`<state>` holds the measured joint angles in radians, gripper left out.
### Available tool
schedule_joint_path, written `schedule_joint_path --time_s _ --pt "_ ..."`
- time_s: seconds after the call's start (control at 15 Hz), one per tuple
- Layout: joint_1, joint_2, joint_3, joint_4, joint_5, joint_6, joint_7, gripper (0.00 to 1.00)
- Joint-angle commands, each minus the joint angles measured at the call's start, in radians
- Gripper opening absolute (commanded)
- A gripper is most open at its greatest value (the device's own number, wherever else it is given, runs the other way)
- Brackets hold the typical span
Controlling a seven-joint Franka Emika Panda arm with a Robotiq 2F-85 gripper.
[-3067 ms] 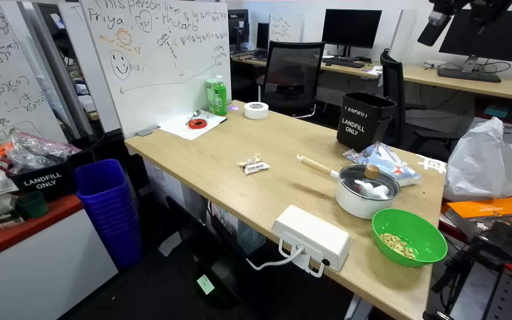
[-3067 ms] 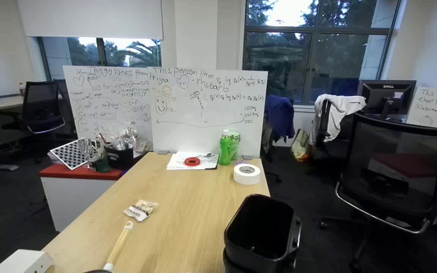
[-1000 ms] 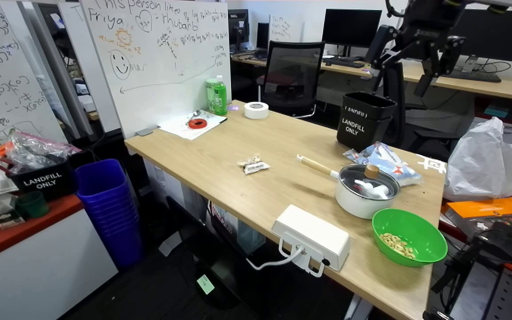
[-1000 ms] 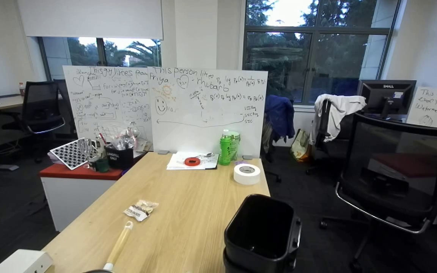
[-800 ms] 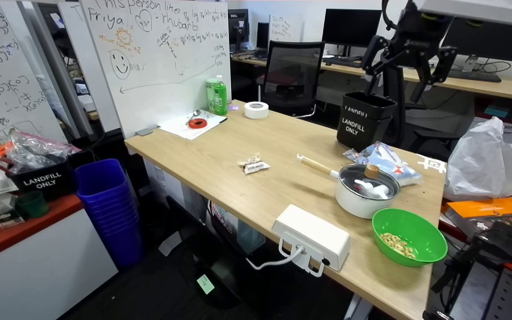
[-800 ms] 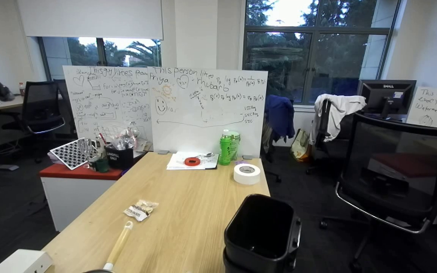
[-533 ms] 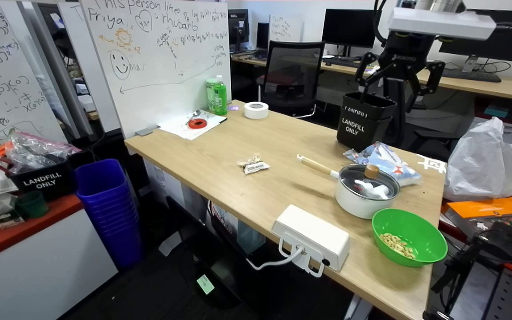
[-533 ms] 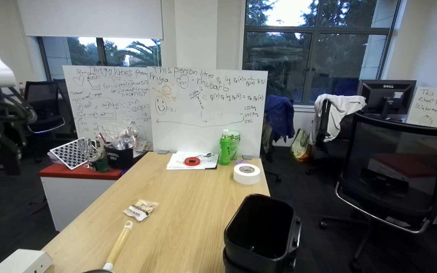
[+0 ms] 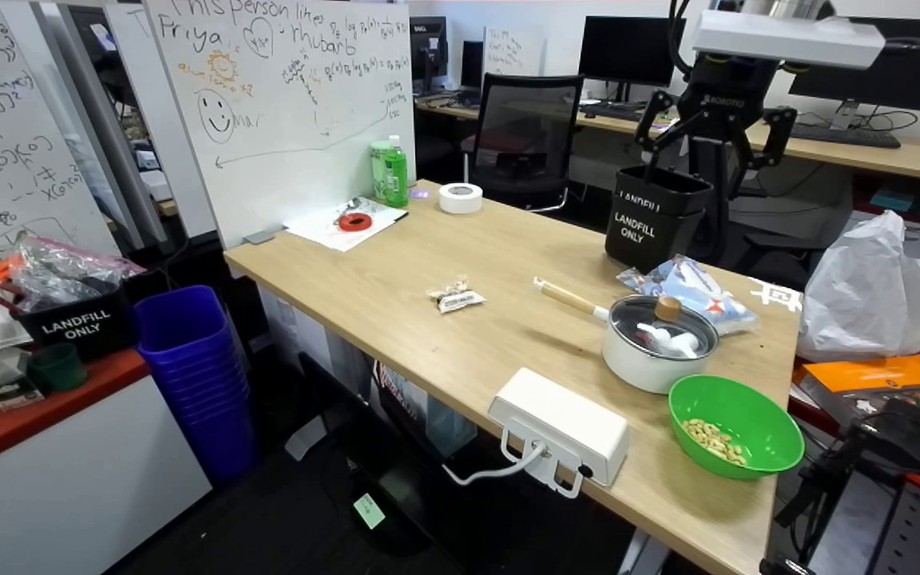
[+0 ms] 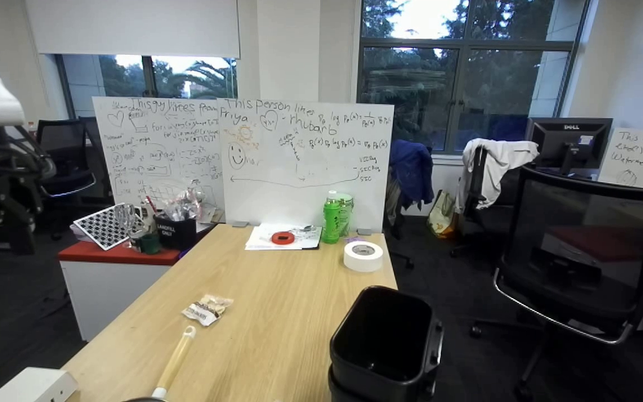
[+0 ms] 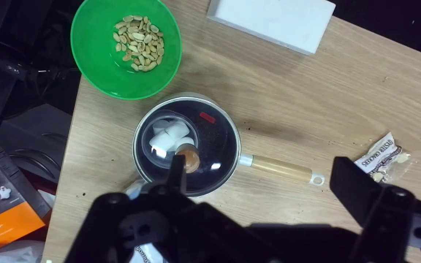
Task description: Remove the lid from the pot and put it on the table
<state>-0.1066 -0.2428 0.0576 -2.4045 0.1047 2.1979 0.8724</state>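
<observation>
As the wrist sees it, left to right: the bowl (image 11: 93, 58) is just beside the pot (image 9: 644, 369). The lid (image 11: 212, 149) is still on the pot, knob (image 11: 189, 157) up. Then comes your gripper (image 11: 258, 171). In the last 3 seconds it has come down into sight above the table (image 11: 305, 106), its 2 fingers (image 11: 353, 190) wide apart, holding nothing. So your reach looks just begun. The knob shows right by 1 fingertip, not midway, so you may need to slide over before going down. Past that lie the handle (image 11: 281, 168) and the crackers (image 11: 380, 157).
</observation>
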Motion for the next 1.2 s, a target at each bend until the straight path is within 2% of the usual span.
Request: schedule_joint_path --time_s 0.0,0.13,0.4,0.53,0.6,1.13 --pt "0.001 0.038 -0.015 0.012 0.014 0.038 0.061 1.0" --pt "-0.005 0.074 -0.03 0.016 0.032 0.077 0.124 1.0" --pt "-0.003 0.153 -0.089 0.016 0.171 0.204 0.185 1.0" --pt "-0.007 0.173 -0.108 -0.009 0.191 0.302 0.241 1.0" --pt "0.001 0.16 -0.112 0.001 0.159 0.24 0.192 1.0" --pt "0.008 0.182 -0.113 0.008 0.159 0.25 0.224 1.0"
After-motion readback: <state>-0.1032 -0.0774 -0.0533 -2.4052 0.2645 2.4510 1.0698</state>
